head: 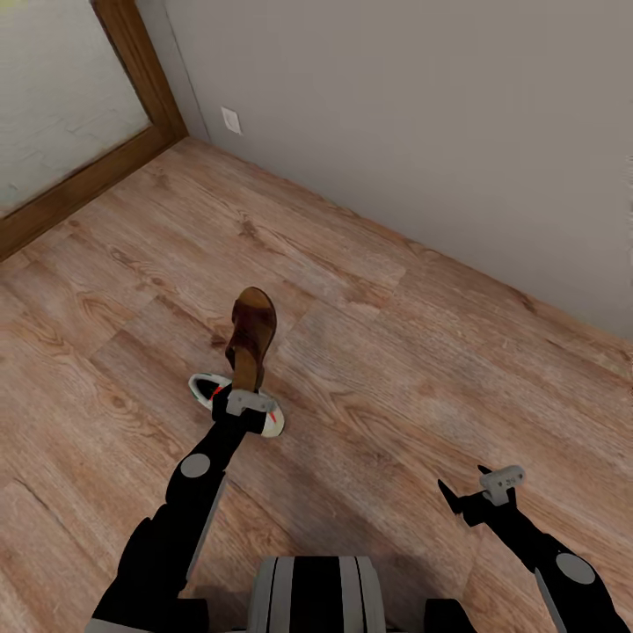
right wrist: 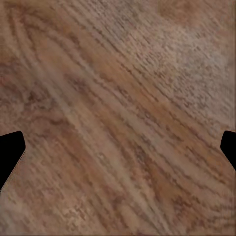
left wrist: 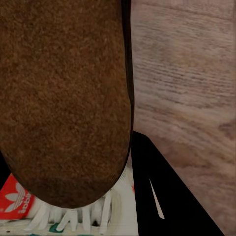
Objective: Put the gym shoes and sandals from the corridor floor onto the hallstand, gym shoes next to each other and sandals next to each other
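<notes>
The left gripper (head: 245,380) is closed on a sandal (head: 252,332), held above a gym shoe (head: 207,389) lying on the floor (head: 396,378). The right gripper (head: 466,494) hangs spread and empty over bare planks, with open floor reaching to the wall (head: 422,114).

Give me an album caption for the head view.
Left gripper holds a brown sandal above a gym shoe on the corridor floor.

A sandal (head: 252,332) hangs over a gym shoe (head: 207,388) on the corridor floor (head: 396,352), left of centre.
</notes>
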`<state>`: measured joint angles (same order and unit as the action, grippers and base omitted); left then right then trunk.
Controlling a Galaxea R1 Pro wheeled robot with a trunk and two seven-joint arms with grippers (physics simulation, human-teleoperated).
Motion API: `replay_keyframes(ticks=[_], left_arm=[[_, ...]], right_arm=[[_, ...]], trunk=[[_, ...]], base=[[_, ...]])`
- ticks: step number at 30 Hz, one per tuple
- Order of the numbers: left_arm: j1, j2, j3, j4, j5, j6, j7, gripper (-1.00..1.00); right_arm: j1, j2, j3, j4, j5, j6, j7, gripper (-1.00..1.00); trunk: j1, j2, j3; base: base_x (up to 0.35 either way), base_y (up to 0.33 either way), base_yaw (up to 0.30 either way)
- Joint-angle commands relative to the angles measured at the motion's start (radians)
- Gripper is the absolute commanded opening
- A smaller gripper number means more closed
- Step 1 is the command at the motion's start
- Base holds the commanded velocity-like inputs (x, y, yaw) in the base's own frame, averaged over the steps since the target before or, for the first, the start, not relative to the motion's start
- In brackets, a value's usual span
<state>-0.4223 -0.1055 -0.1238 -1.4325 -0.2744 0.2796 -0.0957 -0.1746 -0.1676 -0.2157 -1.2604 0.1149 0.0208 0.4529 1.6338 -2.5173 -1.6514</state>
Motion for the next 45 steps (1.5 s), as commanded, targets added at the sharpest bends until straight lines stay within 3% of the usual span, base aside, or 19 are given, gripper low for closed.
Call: replay_keyframes(ticks=[1, 10, 14, 17, 19, 20, 24, 28, 32, 36, 40, 45], left_arm=[[0.0, -0.001, 0.001, -0.002, -0.014, 0.005, -0.009, -1.0], [0.0, 0.0, 0.003, -0.002, -0.016, 0.006, -0.005, -1.0], [0.0, 0.0, 0.02, -0.002, -0.017, 0.006, -0.002, -1.0], [0.001, 0.0, 0.076, -0.001, -0.016, 0.006, -0.005, -1.0], [0.009, 0.001, 0.139, 0.001, -0.015, 0.002, -0.01, -1.0], [0.034, 0.001, 0.208, 0.001, -0.01, -0.004, -0.014, -1.0], [0.059, 0.001, 0.283, 0.001, 0.01, -0.008, -0.017, -1.0], [0.105, 0.003, 0.359, 0.001, 0.063, -0.024, -0.025, -1.0], [0.175, 0.007, 0.379, 0.001, 0.07, -0.145, -0.021, -1.0], [0.209, 0.008, 0.386, 0.003, 0.071, -0.192, -0.021, -1.0], [0.237, 0.009, 0.47, 0.007, 0.079, -0.207, -0.025, -1.0], [0.254, 0.008, 0.519, 0.01, 0.082, -0.209, -0.026, -1.0]], right_arm=[[0.0, 0.0, -0.002, -0.002, 0.009, 0.002, 0.005, 1.0], [0.0, 0.001, -0.002, -0.002, 0.009, 0.002, 0.005, 1.0], [0.0, 0.001, -0.002, -0.002, 0.009, 0.002, 0.005, 1.0], [0.0, 0.002, -0.002, -0.003, 0.009, 0.002, 0.005, 1.0], [0.0, 0.002, -0.002, -0.003, 0.008, 0.002, 0.004, 1.0], [0.0, 0.002, -0.002, -0.004, 0.008, 0.002, 0.004, 1.0], [0.0, 0.002, -0.002, -0.004, 0.008, 0.002, 0.005, 1.0], [0.0, 0.002, -0.002, -0.004, 0.008, 0.002, 0.004, 1.0], [0.0, 0.004, -0.002, -0.003, 0.008, 0.002, 0.004, 1.0], [0.0, 0.007, -0.002, -0.002, 0.008, 0.002, 0.004, 1.0], [0.0, 0.008, -0.002, -0.002, 0.008, 0.001, 0.004, 1.0], [0.0, 0.008, -0.002, -0.001, 0.007, 0.001, 0.003, 1.0]], trunk=[[-0.001, 0.0, 0.005], [-0.005, 0.002, 0.054], [-0.006, 0.003, 0.076], [-0.008, 0.004, 0.092], [-0.009, 0.004, 0.103], [-0.009, 0.004, 0.108], [-0.011, 0.005, 0.13], [-0.013, 0.006, 0.151], [-0.014, 0.007, 0.173], [-0.016, 0.008, 0.195], [-0.018, 0.009, 0.217], [-0.02, 0.01, 0.244]], base=[[0.0, 0.0, 0.0], [0.0, 0.0, 0.0], [0.0, 0.0, 0.0], [0.0, 0.0, 0.0], [0.0, 0.0, 0.0], [0.0, 0.0, 0.0], [0.0, 0.0, 0.0], [0.0, 0.0, 0.0], [0.0, 0.0, 0.0], [0.0, 0.0, 0.0], [0.0, 0.0, 0.0], [0.0, 0.0, 0.0]])
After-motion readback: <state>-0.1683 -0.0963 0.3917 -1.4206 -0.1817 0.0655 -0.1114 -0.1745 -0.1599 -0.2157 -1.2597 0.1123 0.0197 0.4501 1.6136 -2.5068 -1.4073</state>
